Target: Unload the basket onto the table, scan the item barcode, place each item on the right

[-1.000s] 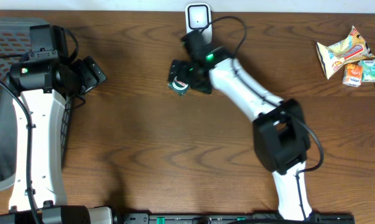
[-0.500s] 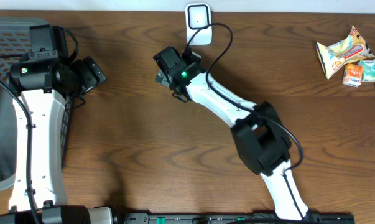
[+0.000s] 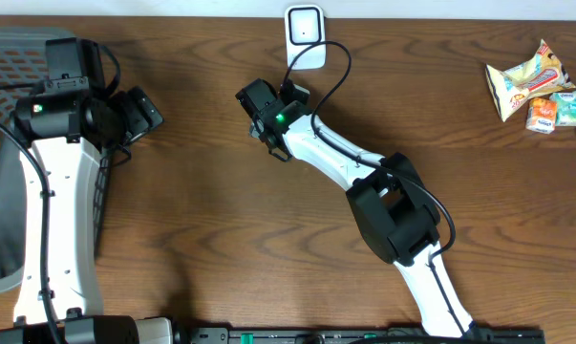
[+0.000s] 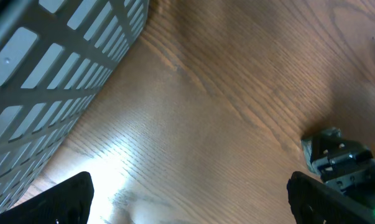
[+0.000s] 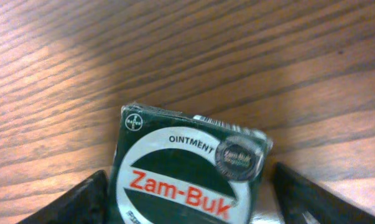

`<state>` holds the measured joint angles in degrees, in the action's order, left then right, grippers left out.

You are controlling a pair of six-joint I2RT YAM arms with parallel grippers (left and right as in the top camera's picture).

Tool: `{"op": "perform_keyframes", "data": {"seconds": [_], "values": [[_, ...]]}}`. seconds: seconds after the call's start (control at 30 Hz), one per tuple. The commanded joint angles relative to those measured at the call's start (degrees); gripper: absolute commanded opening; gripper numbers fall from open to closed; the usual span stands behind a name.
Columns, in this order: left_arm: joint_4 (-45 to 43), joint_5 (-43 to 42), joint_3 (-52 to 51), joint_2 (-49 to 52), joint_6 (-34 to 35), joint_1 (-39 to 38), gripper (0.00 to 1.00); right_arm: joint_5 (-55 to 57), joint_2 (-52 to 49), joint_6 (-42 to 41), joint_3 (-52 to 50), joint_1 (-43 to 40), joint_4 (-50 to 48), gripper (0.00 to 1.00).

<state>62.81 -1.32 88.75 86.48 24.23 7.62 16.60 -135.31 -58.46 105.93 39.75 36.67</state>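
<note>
Just one ointment box (image 5: 187,168) sits between right fingers (image 5: 81,200), grip unclear; left fingers (image 4: 56,200) wide, empty

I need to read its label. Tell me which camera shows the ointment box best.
The right wrist view: the ointment box sits close up, its Zam-Buk label readable. Overhead, the right arm hides nearly all of it. The left wrist view shows at most a small, unclear shape.

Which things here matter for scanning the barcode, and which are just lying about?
For the job: dark green Zam-Buk ointment box, framed by the right tool; white upright barcode scanner.
Lying about: grey mesh basket; yellow-and-white snack packet; small orange carton; pale teal packets.
</note>
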Motion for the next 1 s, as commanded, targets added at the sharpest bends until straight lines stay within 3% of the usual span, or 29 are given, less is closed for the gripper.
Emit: {"op": "perform_keyframes", "data": {"seconds": [0.0,0.4,0.57,0.73,0.97], "values": [[0.13,0.33,0.39,-0.02,0.52,0.09,0.98,2.36,-1.05,4.83,-0.28,-0.85,0.79,0.71],[0.15,0.33,0.39,-0.02,0.52,0.09,0.98,2.25,2.23,26.27,-0.15,-5.53,9.05,0.72],[0.13,0.33,0.39,-0.02,0.52,0.09,0.98,-10.1,7.06,41.2,-0.17,-10.54,11.41,0.79],[0.15,0.33,0.39,-0.02,0.52,0.09,0.98,-24.13,7.28,40.85,-0.2,-13.73,14.25,0.85],[0.15,0.33,0.39,-0.02,0.52,0.09,0.98,-24.24,6.27,31.87,-0.72,-14.14,17.44,0.87]]}}
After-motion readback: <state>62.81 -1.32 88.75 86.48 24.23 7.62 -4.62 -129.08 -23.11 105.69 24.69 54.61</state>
